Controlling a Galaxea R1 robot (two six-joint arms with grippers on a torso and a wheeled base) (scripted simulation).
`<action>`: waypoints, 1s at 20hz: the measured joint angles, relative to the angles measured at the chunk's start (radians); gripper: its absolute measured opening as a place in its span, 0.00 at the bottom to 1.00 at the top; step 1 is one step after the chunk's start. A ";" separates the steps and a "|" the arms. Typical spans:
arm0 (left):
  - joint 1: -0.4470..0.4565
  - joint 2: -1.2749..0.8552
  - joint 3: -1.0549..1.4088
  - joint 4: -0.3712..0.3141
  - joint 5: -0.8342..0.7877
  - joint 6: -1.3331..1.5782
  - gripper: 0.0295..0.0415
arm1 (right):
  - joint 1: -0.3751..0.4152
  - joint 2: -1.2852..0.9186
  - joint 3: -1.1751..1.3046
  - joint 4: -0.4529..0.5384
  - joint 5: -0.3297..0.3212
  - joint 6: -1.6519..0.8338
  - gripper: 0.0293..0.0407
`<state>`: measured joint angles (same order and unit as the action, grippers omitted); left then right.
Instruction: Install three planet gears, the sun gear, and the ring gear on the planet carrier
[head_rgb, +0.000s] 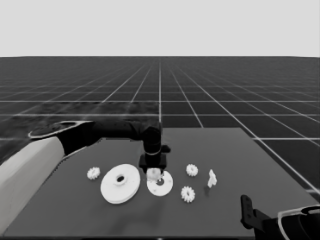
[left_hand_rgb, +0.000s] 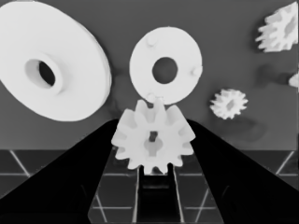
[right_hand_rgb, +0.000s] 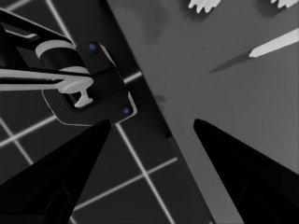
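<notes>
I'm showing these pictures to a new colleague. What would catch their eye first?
Most likely the left gripper, mid-table, holding a small toothed gear between its jaws just above the smaller round part. Next, the larger round part lying beside it, nearer the left arm. The right gripper waits open at the table's near right corner.

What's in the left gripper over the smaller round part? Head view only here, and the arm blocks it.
Observer: The left wrist view shows a toothed gear clamped between the jaws of the left gripper, not yet seated on the smaller round part.
Operator: Pegs free?
Observer: Three small pegs on its face, all bare. The nearest peg sits just past the gear's teeth.
Operator: Right side?
Observer: The right gripper is parked at the table's corner, jaws open, holding nothing.
</notes>
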<state>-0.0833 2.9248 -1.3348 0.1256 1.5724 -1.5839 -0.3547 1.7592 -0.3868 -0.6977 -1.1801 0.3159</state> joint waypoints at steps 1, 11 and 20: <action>0.124 0.006 -0.030 0.104 -0.001 0.024 0.08 | 0.000 0.000 0.000 0.000 0.000 0.000 0.81; 0.268 0.028 -0.143 0.235 -0.035 0.107 0.57 | 0.000 0.000 0.000 0.000 0.000 0.000 0.81; 0.151 0.001 -0.023 0.089 0.013 0.023 0.75 | 0.000 0.000 0.000 0.000 0.000 0.000 0.81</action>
<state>0.0673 2.9256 -1.3574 0.2149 1.5851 -1.5613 -0.3546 1.7592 -0.3868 -0.6977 -1.1801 0.3159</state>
